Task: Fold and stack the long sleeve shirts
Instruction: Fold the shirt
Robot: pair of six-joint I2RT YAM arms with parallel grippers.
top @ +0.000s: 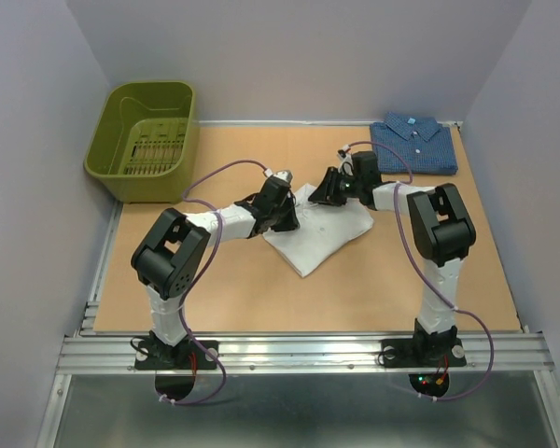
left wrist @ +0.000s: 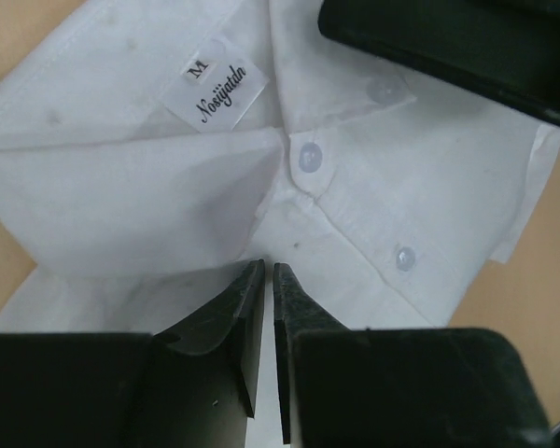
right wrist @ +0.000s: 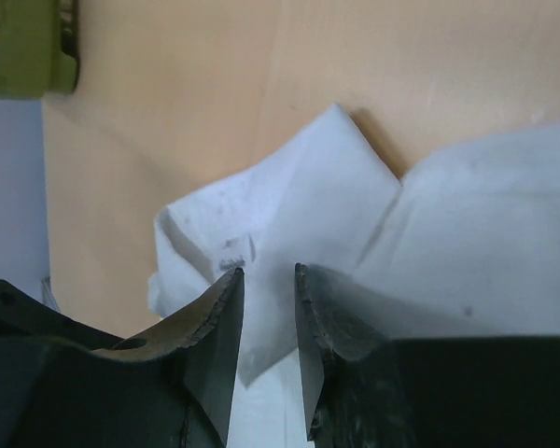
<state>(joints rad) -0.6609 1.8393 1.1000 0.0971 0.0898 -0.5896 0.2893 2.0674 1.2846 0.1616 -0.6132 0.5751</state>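
Left end effector (left wrist: pixel 268 278) pressed together over white shirt (left wrist: pixel 140 201); right end effector (right wrist: pixel 269 276) partly open over it.

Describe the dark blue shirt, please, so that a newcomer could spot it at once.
Start at the tan table and go to its far right corner. The dark blue shirt lies folded there, collar showing. Unlike the white shirt spread mid-table, it is dark, with a lighter inner collar.
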